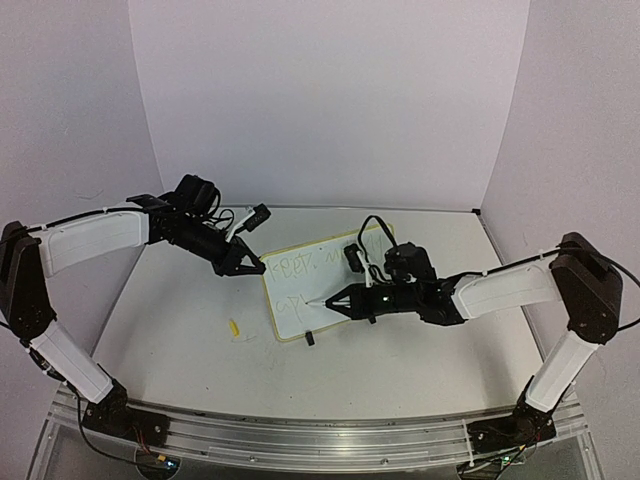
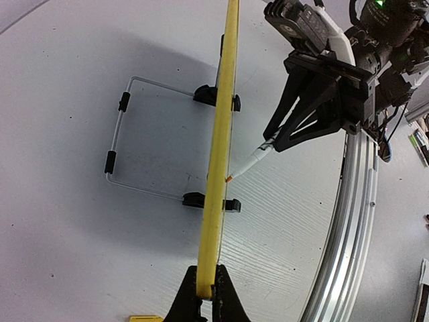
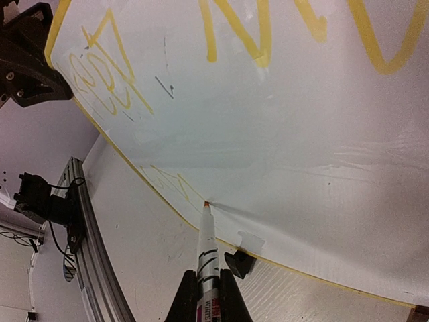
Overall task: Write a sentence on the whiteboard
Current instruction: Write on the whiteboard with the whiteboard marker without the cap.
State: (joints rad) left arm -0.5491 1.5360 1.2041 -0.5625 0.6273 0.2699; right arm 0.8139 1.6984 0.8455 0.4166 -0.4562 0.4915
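Note:
The whiteboard (image 1: 325, 290), white with a pale yellow rim, stands tilted on the table. My left gripper (image 1: 250, 268) is shut on its upper left rim (image 2: 221, 154), seen edge-on between the jaws (image 2: 206, 278). My right gripper (image 1: 340, 301) is shut on a white marker (image 3: 206, 248). The marker's orange tip (image 3: 206, 204) touches the board near its lower left edge. The sentence (image 3: 107, 74) shows as yellow letters in an upper line, with a faint short scrawl (image 3: 164, 180) beside the tip.
A small yellow cap (image 1: 233, 326) lies on the table left of the board. Black clip feet (image 3: 239, 263) and a wire stand (image 2: 117, 141) hold the board up. The aluminium rail (image 2: 348, 221) runs along the near table edge.

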